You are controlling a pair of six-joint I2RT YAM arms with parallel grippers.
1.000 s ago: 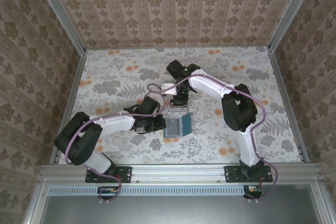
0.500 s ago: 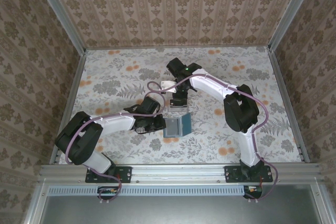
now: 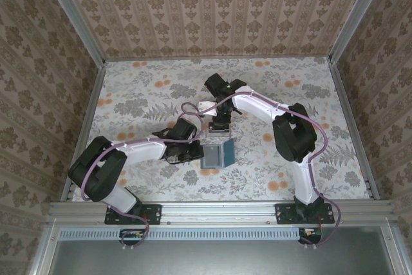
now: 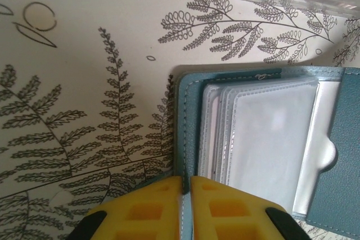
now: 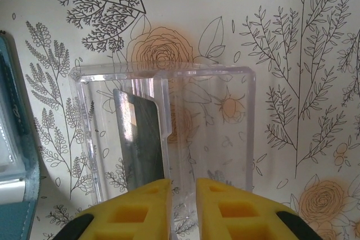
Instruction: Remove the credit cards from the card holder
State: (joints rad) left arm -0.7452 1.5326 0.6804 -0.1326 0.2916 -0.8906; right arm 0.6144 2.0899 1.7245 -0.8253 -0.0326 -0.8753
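Card holder [image 4: 264, 139]: teal-blue wallet, laid open and flat on the tabletop [image 4: 84, 54], with stacked clear sleeves exposed. Credit card [image 5: 140, 139]: one dark grey card, stood tilted in the left compartment of a clear tray [image 5: 202, 70] just beside the card holder.

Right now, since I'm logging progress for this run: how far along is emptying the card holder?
Done: one dark card sits in the clear tray, and the card holder's front sleeve looks empty. In hand: the left fingers pinch the card holder's edge; the right fingers hang over the tray, close together, grip unclear. Left: the sleeves behind are hidden, so more cards may remain.
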